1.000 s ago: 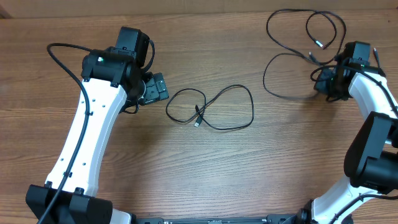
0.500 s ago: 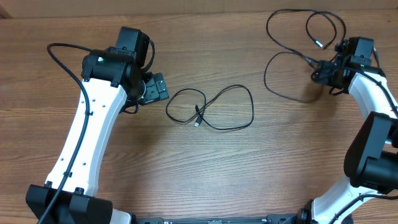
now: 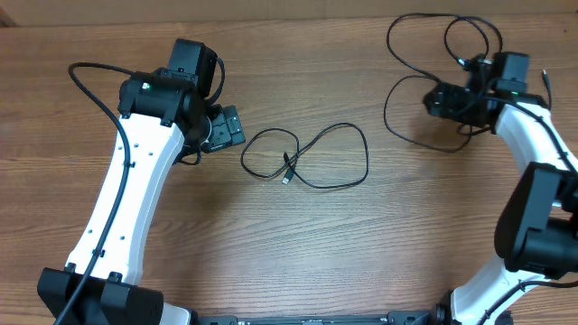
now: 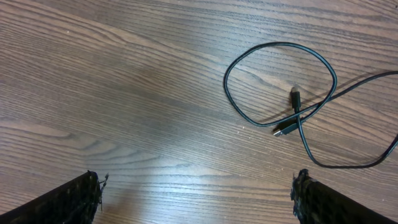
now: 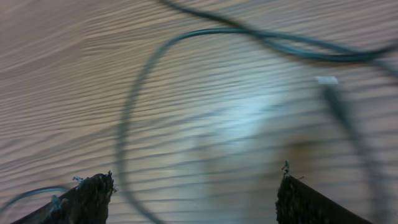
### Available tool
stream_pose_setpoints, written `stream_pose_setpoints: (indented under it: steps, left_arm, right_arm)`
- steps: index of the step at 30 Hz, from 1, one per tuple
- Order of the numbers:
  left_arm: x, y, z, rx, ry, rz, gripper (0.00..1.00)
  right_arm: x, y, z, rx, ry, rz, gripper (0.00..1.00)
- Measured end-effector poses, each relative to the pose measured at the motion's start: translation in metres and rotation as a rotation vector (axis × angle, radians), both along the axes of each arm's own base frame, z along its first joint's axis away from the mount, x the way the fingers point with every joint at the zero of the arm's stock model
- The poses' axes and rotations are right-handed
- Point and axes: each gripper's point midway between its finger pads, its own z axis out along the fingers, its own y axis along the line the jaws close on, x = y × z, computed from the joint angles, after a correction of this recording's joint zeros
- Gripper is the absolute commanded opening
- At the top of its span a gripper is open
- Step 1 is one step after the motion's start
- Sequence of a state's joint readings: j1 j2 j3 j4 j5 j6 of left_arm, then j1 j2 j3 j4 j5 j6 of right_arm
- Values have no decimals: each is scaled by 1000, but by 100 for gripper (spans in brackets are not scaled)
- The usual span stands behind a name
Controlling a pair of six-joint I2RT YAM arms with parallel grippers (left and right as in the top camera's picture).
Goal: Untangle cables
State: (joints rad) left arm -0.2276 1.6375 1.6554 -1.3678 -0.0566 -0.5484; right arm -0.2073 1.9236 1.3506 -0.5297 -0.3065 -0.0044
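Observation:
One thin black cable (image 3: 286, 171) lies in a loose double loop mid-table, both plug ends inside it. My left gripper (image 3: 237, 126) hovers just left of it, open and empty. From the left wrist the same cable (image 4: 227, 87) lies ahead to the right, beyond the left gripper (image 4: 199, 196). A second cable (image 3: 386, 108) sprawls in several loops at the far right corner. My right gripper (image 3: 433, 97) hangs over those loops, open. In the right wrist view that cable (image 5: 134, 99) is blurred, one strand running down near the left finger (image 5: 87, 199), and nothing is clamped.
The left arm's thick black wire (image 3: 86, 86) arcs out over the table's left side. The far table edge (image 3: 289, 20) runs close behind the right-hand cable. Bare wood lies between the two cables and along the front.
My right gripper went from shut to open, letting go of the right-hand cable, and swung left and slightly farther back over its loops. The left arm and middle cable stayed still.

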Motion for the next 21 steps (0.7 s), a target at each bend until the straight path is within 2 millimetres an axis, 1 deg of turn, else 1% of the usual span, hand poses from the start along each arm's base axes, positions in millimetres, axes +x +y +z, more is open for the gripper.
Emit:
stream_pose_setpoints:
  steps: [1, 5, 6, 8, 9, 12, 14, 15, 16, 21]
  left_arm:
    - [0, 0, 0, 0, 0, 0, 100]
    - [0, 0, 0, 0, 0, 0, 100]
    - [0, 0, 0, 0, 0, 0, 99]
    - [0, 0, 0, 0, 1, 0, 100]
    - [-1, 0, 0, 0, 3, 0, 100]
    - [-1, 0, 0, 1, 4, 0, 100]
    - [-1, 0, 0, 1, 5, 0, 100]
    - [-2, 0, 0, 2, 8, 0, 100]
    - [-2, 0, 0, 2, 9, 0, 100]
    - [-3, 1, -1, 3, 12, 0, 100]
  right_arm:
    - [2, 9, 1, 8, -5, 16, 84]
    - [7, 55, 2, 8, -20, 99, 84]
    - [8, 69, 1, -12, -22, 122, 84]
    - [8, 87, -4, -45, -17, 149, 83]
    - [8, 96, -8, -63, -12, 163, 82]
    - [8, 116, -22, -115, 0, 193, 72]
    - [9, 124, -32, -148, 11, 202, 62]
    - [9, 126, -41, -176, 20, 203, 62]
    - [9, 125, -46, -187, 25, 196, 62]
    - [10, 117, -62, -220, 50, 179, 62]
